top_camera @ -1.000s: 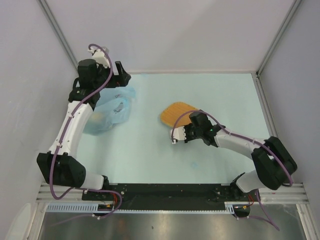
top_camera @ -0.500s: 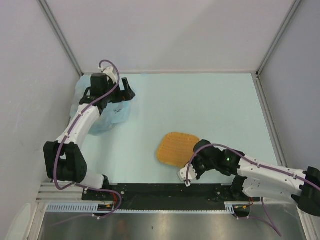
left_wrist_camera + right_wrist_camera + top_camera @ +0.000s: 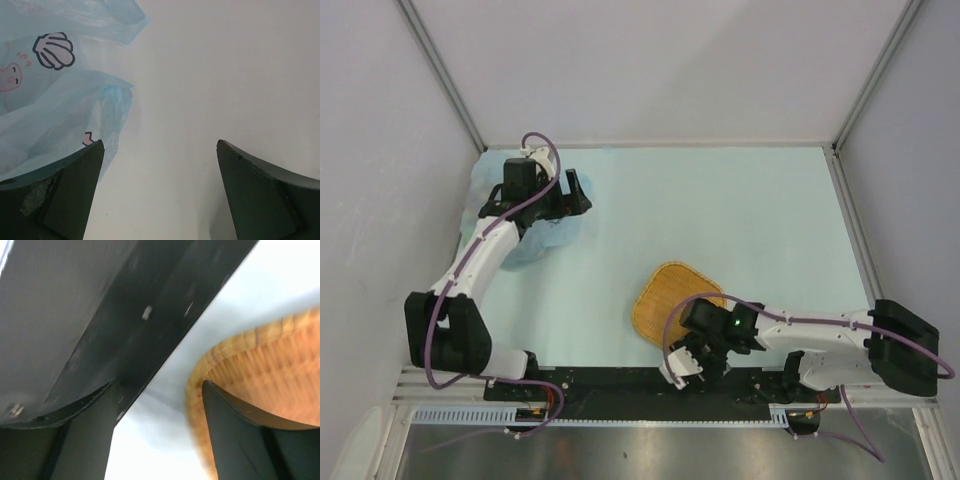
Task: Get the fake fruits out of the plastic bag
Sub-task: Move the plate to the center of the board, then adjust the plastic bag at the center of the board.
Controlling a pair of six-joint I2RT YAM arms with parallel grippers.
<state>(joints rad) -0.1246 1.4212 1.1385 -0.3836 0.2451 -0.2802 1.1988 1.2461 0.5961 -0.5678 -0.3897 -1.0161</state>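
On the far left side, the plastic bag (image 3: 45, 105) lay thin, crinkly and see-through blue, with a shell picture on it. Nearer the front sat the woven orange tray (image 3: 660, 300), rounded and ribbed. The left gripper (image 3: 160, 145) was wide open and held nothing, with the bag just beside one finger. The right gripper (image 3: 160, 385) was open too, beside the tray's near rim. Grey walls stood around the smooth pale table (image 3: 740, 220).
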